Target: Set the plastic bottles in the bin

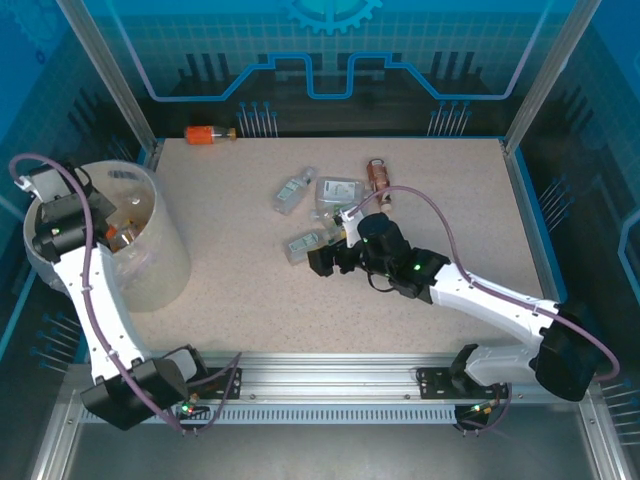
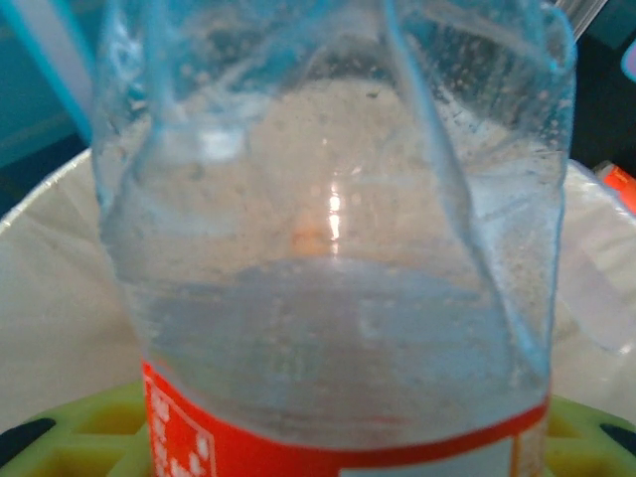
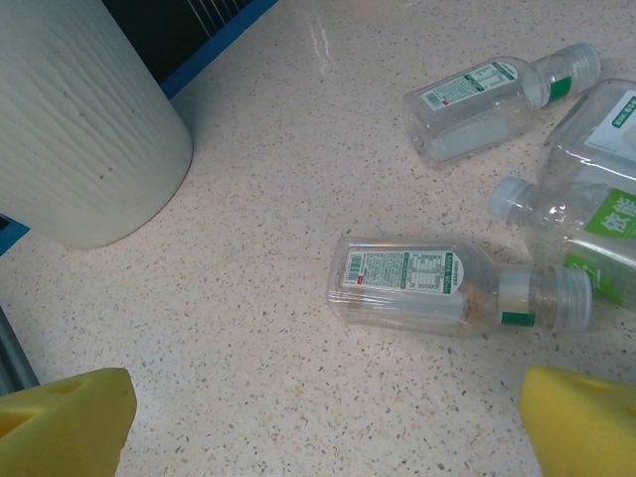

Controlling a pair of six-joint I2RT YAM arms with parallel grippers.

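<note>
One bottle [image 2: 328, 248] gripped in my left hand [image 1: 118, 235] over the bin [image 1: 165, 275] — I should release next; right hand [image 3: 328, 422] open, lying bottle [image 3: 417, 283] at its 12 o'clock.

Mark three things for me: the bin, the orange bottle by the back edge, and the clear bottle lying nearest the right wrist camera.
bin [image 1: 165, 255]: top view, side wall.
orange bottle [image 1: 208, 133]: top view, mid body.
nearest clear bottle [image 3: 402, 270]: right wrist view, white label.

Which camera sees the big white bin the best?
The top external view: it shows nearly the whole bin, round rim down to base. The right wrist view catches just a piece of its ridged white side. The left wrist view shows some of its white wall behind a clear bottle.
</note>
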